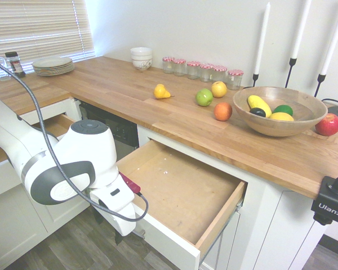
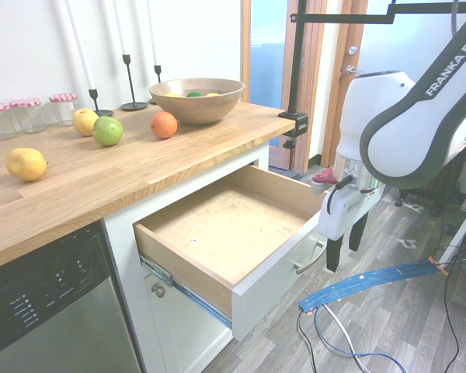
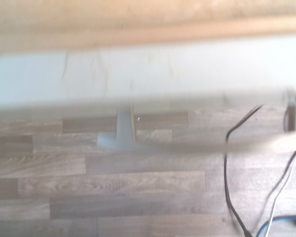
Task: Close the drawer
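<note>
Second exterior view: drawer (image 2: 273, 272) at lower centre, well out, empty. Gripper (image 2: 345, 245) right of it, fingers apart, nothing held; perhaps just off the handle (image 2: 310, 257), contact hard to judge. Closing looks all still to do.

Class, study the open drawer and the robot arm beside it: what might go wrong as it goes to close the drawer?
The gripper is open beside the bar handle, so a fingertip might snag it. The arm may push off-centre, perhaps making the drawer bind on its metal slide.
</note>
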You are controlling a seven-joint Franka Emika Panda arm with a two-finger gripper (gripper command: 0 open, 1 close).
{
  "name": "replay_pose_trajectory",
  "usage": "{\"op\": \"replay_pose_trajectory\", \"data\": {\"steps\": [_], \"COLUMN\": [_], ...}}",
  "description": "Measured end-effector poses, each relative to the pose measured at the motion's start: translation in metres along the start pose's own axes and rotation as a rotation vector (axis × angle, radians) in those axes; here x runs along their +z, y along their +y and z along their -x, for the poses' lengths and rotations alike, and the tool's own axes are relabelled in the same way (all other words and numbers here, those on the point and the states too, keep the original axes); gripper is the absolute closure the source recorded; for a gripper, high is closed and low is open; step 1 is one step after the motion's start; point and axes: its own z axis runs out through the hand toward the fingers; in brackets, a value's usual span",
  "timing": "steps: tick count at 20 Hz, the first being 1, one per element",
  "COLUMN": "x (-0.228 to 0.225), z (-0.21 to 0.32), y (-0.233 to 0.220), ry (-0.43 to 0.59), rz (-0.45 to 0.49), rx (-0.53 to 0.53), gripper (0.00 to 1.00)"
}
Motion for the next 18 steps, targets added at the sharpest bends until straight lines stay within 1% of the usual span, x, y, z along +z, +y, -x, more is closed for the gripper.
{"op": "replay_pose_trajectory", "data": {"steps": [4,8,14,15,18], "x": [0.019,0.037,0.048,0.048,0.047], "z": [-0.006,-0.013,-0.021,-0.021,-0.021], "y": [-0.014,-0.017,-0.019,-0.019,-0.021], "ry": [-0.012,-0.025,-0.028,-0.028,-0.026], "rz": [0.012,0.029,0.038,0.037,0.035], "rx": [-0.007,0.005,0.017,0.017,0.012], "gripper": [0.00,0.00,0.00,1.00,1.00]}}
